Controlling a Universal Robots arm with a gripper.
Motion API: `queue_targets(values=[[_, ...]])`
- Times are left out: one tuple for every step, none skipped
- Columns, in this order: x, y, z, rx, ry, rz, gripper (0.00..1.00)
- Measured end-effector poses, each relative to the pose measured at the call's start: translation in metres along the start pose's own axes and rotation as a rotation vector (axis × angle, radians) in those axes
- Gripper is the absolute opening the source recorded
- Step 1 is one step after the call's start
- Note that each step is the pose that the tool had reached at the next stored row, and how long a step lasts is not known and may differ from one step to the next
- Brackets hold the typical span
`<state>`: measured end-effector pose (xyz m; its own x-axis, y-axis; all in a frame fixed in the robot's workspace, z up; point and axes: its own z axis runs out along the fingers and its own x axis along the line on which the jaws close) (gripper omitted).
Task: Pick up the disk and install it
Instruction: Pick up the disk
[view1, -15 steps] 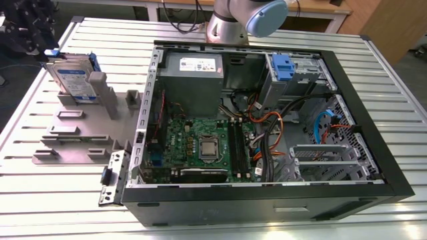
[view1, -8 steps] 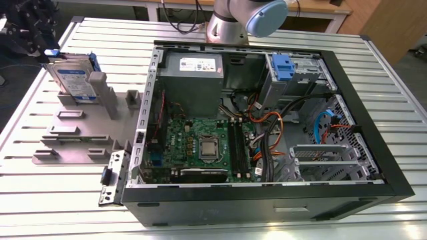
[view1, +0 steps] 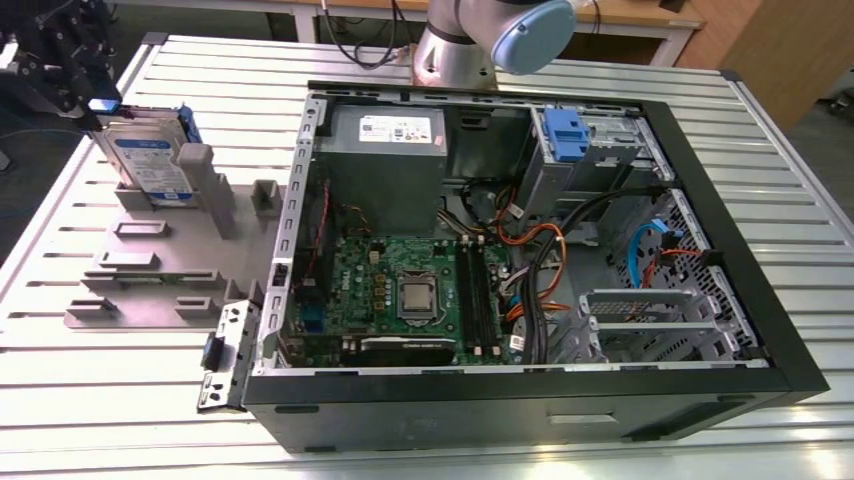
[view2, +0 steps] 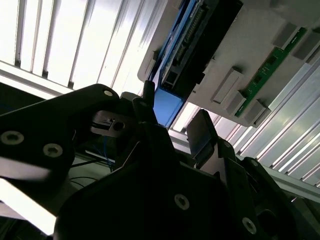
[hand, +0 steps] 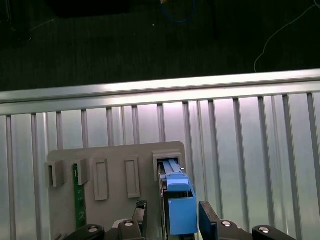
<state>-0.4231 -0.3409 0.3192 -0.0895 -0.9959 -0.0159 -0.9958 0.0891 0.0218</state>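
Observation:
The disk (view1: 144, 160) stands upright on edge in a slot of the grey holder block (view1: 160, 270), at the exterior view's left. It is silver with a blue-and-white label and a blue carrier rail. My gripper (view1: 94, 108) hangs right over its top end. In the first wrist view the blue rail end (hand: 180, 207) sits between the two dark fingers (hand: 141, 214), with small gaps on both sides. The second wrist view shows the same blue end (view2: 167, 107) between the fingertips. The gripper is open around the disk.
The open computer case (view1: 534, 405) lies on the slatted metal table (view1: 747, 100) at the exterior view's right, with a blue latch (view1: 566, 135) on its upper drive bay. A green memory stick (hand: 78, 200) stands in another slot of the holder. The table edge (hand: 160, 90) runs just beyond the holder.

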Motion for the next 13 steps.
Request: queue_targets(values=[[0.0000,0.0000,0.0009,0.0009,0.0022,-0.001,0.53],[0.0000,0.0000,0.0017,0.0018,0.0041,-0.001,0.53],[0.0001,-0.0001,0.0025,0.0027,0.0055,-0.002,0.53],[0.0001,-0.0001,0.0033,0.0039,0.0066,-0.003,0.53],[0.0001,-0.0001,0.0042,0.0048,0.0070,-0.003,0.53],[0.0001,-0.0001,0.0049,0.0053,0.0070,-0.003,0.53],[0.0000,-0.0001,0.0057,0.0057,0.0070,-0.004,0.53],[0.0000,-0.0001,0.0065,0.0060,0.0070,-0.004,0.53],[0.0000,-0.0002,0.0073,0.0064,0.0069,-0.004,0.53],[0.0000,-0.0002,0.0080,0.0069,0.0069,-0.004,0.53],[0.0000,-0.0002,0.0086,0.0071,0.0069,-0.005,0.53],[-0.0001,-0.0002,0.0093,0.0075,0.0068,-0.005,0.53],[-0.0001,-0.0002,0.0098,0.0077,0.0069,-0.005,0.53]])
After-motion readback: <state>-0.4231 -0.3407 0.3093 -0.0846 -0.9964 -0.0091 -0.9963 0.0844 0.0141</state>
